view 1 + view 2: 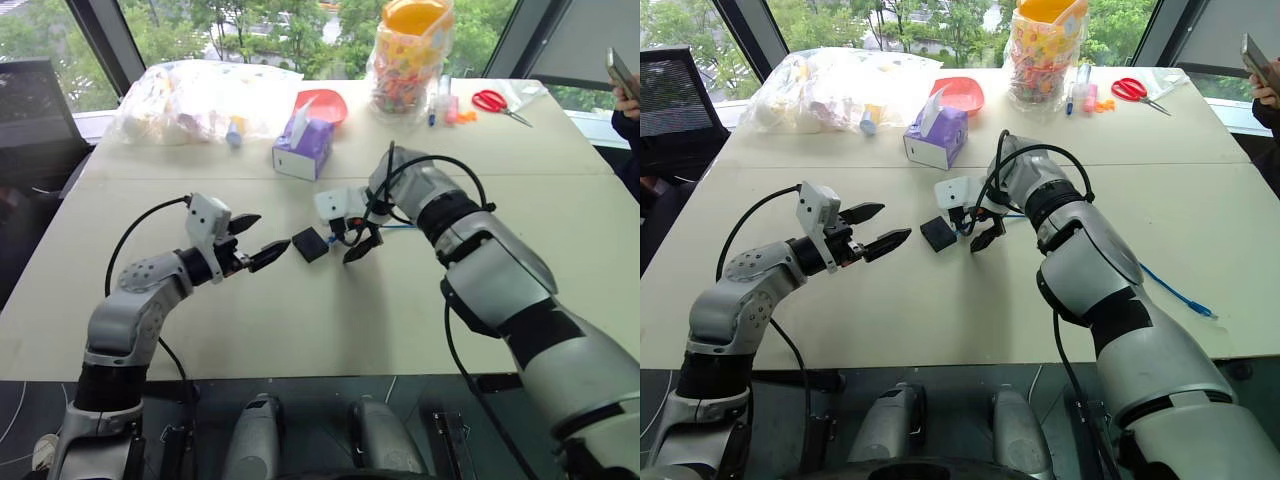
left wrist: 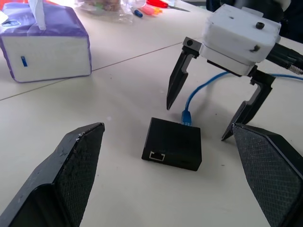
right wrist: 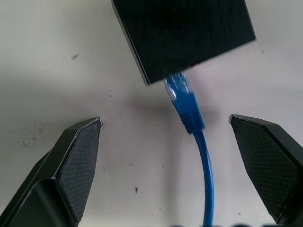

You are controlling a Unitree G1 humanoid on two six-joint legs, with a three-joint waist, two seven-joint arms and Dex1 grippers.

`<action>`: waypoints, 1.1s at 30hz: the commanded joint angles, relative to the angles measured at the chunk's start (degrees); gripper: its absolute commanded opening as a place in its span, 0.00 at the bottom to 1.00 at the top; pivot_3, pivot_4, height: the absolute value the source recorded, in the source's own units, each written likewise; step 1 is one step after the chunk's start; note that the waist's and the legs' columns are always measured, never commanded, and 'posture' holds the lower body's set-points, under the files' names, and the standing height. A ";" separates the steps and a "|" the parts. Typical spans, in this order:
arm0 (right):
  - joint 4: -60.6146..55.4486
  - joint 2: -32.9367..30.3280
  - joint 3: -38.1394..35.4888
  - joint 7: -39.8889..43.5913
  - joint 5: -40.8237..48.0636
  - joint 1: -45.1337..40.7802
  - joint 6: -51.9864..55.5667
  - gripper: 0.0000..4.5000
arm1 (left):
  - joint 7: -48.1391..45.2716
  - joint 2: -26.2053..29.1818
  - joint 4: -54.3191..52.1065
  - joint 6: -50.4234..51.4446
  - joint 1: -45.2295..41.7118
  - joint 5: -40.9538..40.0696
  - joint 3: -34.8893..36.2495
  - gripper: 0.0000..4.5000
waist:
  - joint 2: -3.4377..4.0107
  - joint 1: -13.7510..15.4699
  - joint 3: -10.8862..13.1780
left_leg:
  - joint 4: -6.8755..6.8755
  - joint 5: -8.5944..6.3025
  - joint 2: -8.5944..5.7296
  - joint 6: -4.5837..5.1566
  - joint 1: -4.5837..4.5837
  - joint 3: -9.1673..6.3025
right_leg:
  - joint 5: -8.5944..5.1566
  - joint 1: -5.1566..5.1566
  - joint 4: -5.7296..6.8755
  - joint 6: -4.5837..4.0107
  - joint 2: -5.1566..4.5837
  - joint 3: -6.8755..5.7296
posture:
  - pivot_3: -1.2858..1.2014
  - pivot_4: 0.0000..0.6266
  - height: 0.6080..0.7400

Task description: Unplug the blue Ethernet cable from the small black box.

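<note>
The small black box (image 1: 310,244) lies flat on the beige table (image 1: 300,320), with an empty port facing my left gripper (image 2: 168,126). The blue Ethernet cable (image 3: 188,106) is plugged into the box's opposite side and trails off to the right across the table (image 1: 1175,290). My left gripper (image 1: 262,237) is open and held level, just left of the box and apart from it. Pointing steeply down over the plug, my right gripper (image 1: 350,243) is open. Its fingers (image 3: 71,161) stand on either side of the cable, touching neither cable nor box.
A purple tissue box (image 1: 303,147) stands behind the black box, with a red bowl (image 1: 322,103) and a clear bag of items (image 1: 200,100) farther back. A candy jar (image 1: 410,60) and red scissors (image 1: 500,103) sit at the back right. A person's hand holds a phone (image 1: 622,75) at the right edge.
</note>
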 commanded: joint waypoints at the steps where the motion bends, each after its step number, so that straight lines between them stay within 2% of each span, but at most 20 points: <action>1: 0.51 1.97 -1.30 -0.67 -1.46 -0.38 -1.01 0.69 | 0.77 -0.32 -1.69 -1.15 -0.01 -0.54 1.49 1.00 | -0.01 -0.31 -0.01 | -0.01 0.00 0.01 0.00 0.02 0.00 | 0.00 0.01 0.00 0.00 0.01 0.00 | 0.52 0.24 0.96; 7: -1.74 1.39 -2.52 -4.54 -3.38 1.43 -4.11 0.01 | 0.58 -0.64 -0.99 -0.28 -1.50 -0.89 0.54 1.00 | -0.01 -1.24 -0.01 | 0.04 0.04 0.01 -0.07 0.11 -0.01 | 0.03 0.07 0.09 -0.03 0.01 0.00 | 0.52 0.24 0.96; 10: -5.56 -1.21 -3.26 -10.31 -4.43 3.29 -7.71 0.01 | 0.06 -0.75 -0.87 1.13 -2.36 -1.67 0.16 1.00 | -0.01 -1.13 -0.01 | 0.04 0.05 0.00 -0.09 0.12 -0.05 | 0.03 0.08 0.12 -0.03 0.01 0.00 | 0.52 0.24 0.96; 12: -11.81 -4.42 -4.65 -17.52 -5.32 6.27 -9.36 0.01 | -0.70 -0.80 -0.74 2.66 -3.22 -2.53 -0.44 1.00 | -0.01 -0.97 -0.01 | 0.06 0.05 -0.01 -0.09 0.11 -0.05 | 0.03 0.09 0.12 -0.03 -0.01 0.00 | 0.52 0.24 0.96; 15: -30.78 -10.88 -10.14 -28.09 -5.65 16.10 -10.45 0.01 | -2.48 -0.86 -0.16 5.13 -4.75 -4.24 -1.38 1.00 | -0.02 -0.06 -0.01 | 0.09 0.06 -0.06 -0.10 -0.01 -0.10 | 0.02 0.07 0.03 -0.02 -0.06 -0.02 | 0.52 0.24 0.96; 19: -57.21 -17.41 -16.67 -37.00 -9.41 31.75 -6.07 0.01 | -4.24 -0.89 1.94 7.44 -7.12 -6.02 -1.26 1.00 | -0.02 0.59 -0.01 | -0.03 0.06 -0.06 -0.10 -0.11 -0.05 | 0.01 -0.05 -0.04 0.00 -0.07 0.02 | 0.52 0.24 0.96; 23: -75.08 -18.23 -22.36 -46.78 -14.18 44.33 -2.49 0.01 | -6.87 -0.42 4.55 10.51 -9.80 -8.44 -1.07 1.00 | -0.02 0.32 -0.01 | -0.04 0.06 -0.05 -0.10 -0.09 -0.08 | -0.02 -0.05 -0.03 0.03 -0.01 0.01 | 0.52 0.24 0.96; 28: -87.94 -17.98 -24.65 -49.72 -16.42 53.36 -0.31 0.01 | -9.80 -0.77 7.94 10.31 -14.19 -7.72 -3.10 1.00 | -0.03 0.49 -0.02 | 0.09 0.09 -0.05 -0.14 0.01 -0.08 | -0.01 0.06 -0.01 0.02 0.01 0.03 | 0.52 0.24 0.96; 33: -91.30 -19.10 -24.07 -46.90 -14.74 55.40 -0.65 0.01 | -11.62 -1.67 10.45 9.77 -17.47 -7.80 -3.62 1.00 | -0.04 0.59 -0.01 | 0.23 0.09 -0.06 -0.13 -0.01 -0.09 | -0.01 0.14 -0.04 0.02 0.01 0.04 | 0.52 0.24 0.96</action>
